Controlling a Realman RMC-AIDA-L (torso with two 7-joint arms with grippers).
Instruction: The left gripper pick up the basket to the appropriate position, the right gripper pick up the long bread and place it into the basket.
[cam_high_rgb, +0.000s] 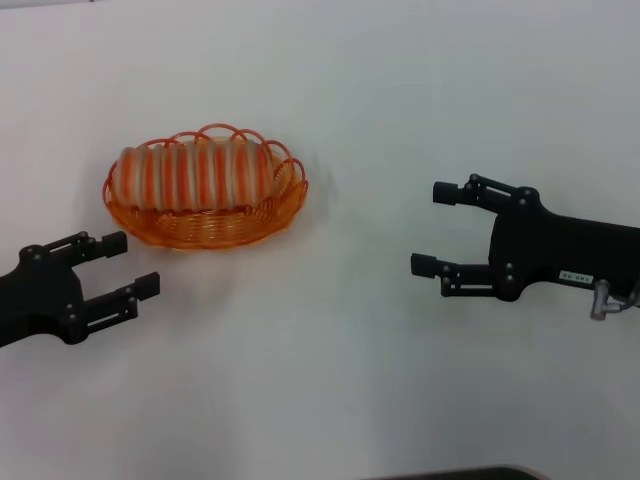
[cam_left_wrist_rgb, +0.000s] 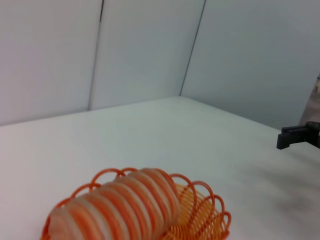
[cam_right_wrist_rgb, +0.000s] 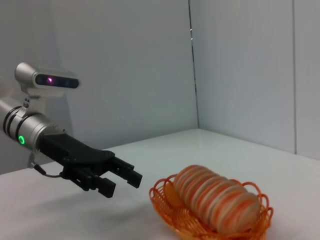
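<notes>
The long bread (cam_high_rgb: 192, 175), tan with orange stripes, lies inside the orange wire basket (cam_high_rgb: 250, 222) on the white table, left of centre in the head view. It also shows in the left wrist view (cam_left_wrist_rgb: 125, 210) and the right wrist view (cam_right_wrist_rgb: 217, 197), lying in the basket (cam_right_wrist_rgb: 170, 212). My left gripper (cam_high_rgb: 128, 265) is open and empty, in front of the basket and a little to its left, apart from it. My right gripper (cam_high_rgb: 440, 228) is open and empty, well to the right of the basket. The left gripper (cam_right_wrist_rgb: 122, 181) also shows in the right wrist view.
The white table (cam_high_rgb: 350, 380) spreads around the basket. Pale wall panels stand behind the table (cam_left_wrist_rgb: 150, 50). A dark edge (cam_high_rgb: 460, 473) shows at the table's front. One of the right gripper's fingertips (cam_left_wrist_rgb: 290, 137) shows far off in the left wrist view.
</notes>
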